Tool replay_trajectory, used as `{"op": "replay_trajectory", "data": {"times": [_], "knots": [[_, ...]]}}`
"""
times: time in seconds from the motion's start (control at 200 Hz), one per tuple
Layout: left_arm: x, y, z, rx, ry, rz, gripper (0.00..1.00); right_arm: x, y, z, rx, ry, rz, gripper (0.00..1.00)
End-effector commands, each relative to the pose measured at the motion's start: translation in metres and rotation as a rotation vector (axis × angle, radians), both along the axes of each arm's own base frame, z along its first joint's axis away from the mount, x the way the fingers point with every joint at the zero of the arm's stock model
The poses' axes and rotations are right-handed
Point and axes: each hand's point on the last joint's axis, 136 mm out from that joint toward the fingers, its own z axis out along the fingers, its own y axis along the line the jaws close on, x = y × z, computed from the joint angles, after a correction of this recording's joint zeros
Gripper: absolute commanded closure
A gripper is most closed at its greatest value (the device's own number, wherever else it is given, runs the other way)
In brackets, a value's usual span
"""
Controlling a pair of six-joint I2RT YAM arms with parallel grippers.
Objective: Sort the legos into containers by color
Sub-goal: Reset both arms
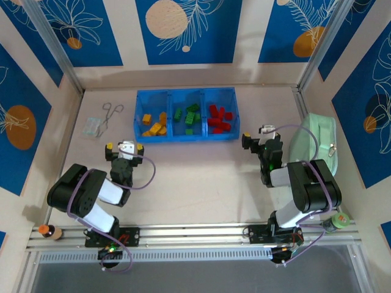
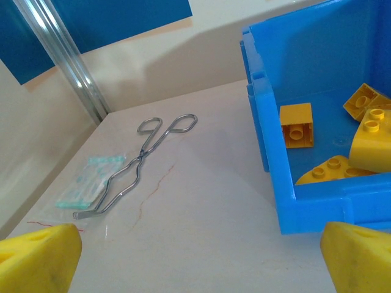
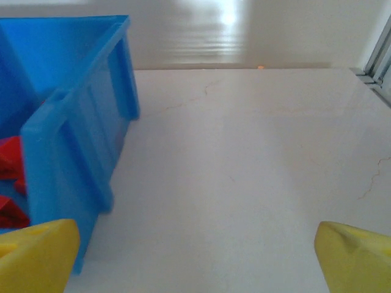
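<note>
Three containers [image 1: 183,138]: legos [image 1: 191,118] sorted yellow, green, red.
Left gripper [image 1: 124,146]: jaws wide, empty.
Right gripper [image 1: 259,135]: jaws wide, empty.

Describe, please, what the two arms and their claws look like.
The left arm and right arm are black with pale grey links and chunky rounded joints. Thin purple cables loop along each. The left claw and right claw end in blunt yellow fingertips.
</note>
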Motion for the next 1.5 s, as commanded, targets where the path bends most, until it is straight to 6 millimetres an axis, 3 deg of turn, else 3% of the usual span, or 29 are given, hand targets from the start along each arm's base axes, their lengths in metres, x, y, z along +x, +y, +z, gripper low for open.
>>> {"op": "replay_trajectory", "data": {"times": [0.0,0.475,0.885,1.035,1.245,1.41,1.495], "knots": [[0.007,-0.004,0.012,-0.016,-0.045,-0.011,0.0,-0.005,-0.002,-0.013,0.057,0.076,0.001,0.01],[0.009,0.004,0.012,-0.035,-0.046,0.014,0.0,-0.008,0.008,-0.011,0.033,0.054,0.051,0.01],[0.04,0.025,-0.003,-0.126,0.136,0.075,0.0,-0.006,0.002,-0.012,0.052,0.066,0.023,0.01],[0.037,0.026,-0.002,-0.141,0.12,0.068,0.0,-0.007,-0.004,-0.013,0.063,0.069,-0.002,0.01],[0.007,0.019,0.006,-0.164,-0.048,-0.026,0.01,-0.007,-0.004,-0.013,0.064,0.069,-0.007,0.01],[0.008,0.009,-0.005,-0.163,-0.008,-0.095,0.01,-0.007,-0.007,-0.012,0.065,0.065,-0.021,0.01],[0.013,0.015,-0.004,-0.198,-0.016,-0.09,0.01,-0.007,-0.007,-0.012,0.065,0.066,-0.021,0.01]]}}
